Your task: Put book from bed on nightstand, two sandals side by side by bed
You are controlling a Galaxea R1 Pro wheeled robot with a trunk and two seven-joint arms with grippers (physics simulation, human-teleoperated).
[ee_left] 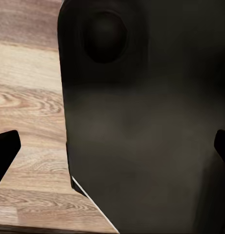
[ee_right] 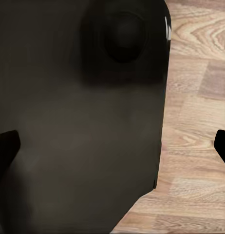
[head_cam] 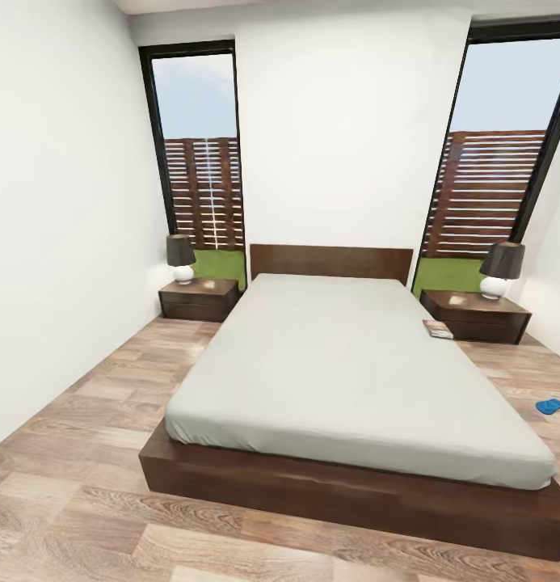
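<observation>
The head view looks down the length of the bed [head_cam: 344,380] from its foot. The grey mattress lies bare on a dark brown frame, with the headboard [head_cam: 330,261] against the white far wall between two tall black-framed windows.

The book [head_cam: 438,329] lies flat on the mattress at its right edge, near the headboard end, just beside the right nightstand [head_cam: 476,315]. That nightstand carries a lamp [head_cam: 500,270] with a dark shade and a white base. The left nightstand [head_cam: 200,297] stands at the other side of the headboard with a matching lamp [head_cam: 181,258] on it.

One blue sandal [head_cam: 549,406] lies on the wood floor [head_cam: 86,420] to the right of the bed, apart from the frame and nearer the foot than the book is.

In the left wrist view the left gripper [ee_left: 112,148] shows only the dark tips of its two fingers [ee_left: 5,151] at the picture's opposite edges, so the jaws stand wide apart with nothing between them. A large dark part of the robot's body [ee_left: 146,126] lies just ahead of them, with floor planks beside it.

The right gripper [ee_right: 112,148] is the same in the right wrist view: fingertips [ee_right: 5,146] at the far edges, jaws apart and empty, facing a dark body panel [ee_right: 83,122] with plank floor alongside. The book and sandal are well away from both sets of jaws.
</observation>
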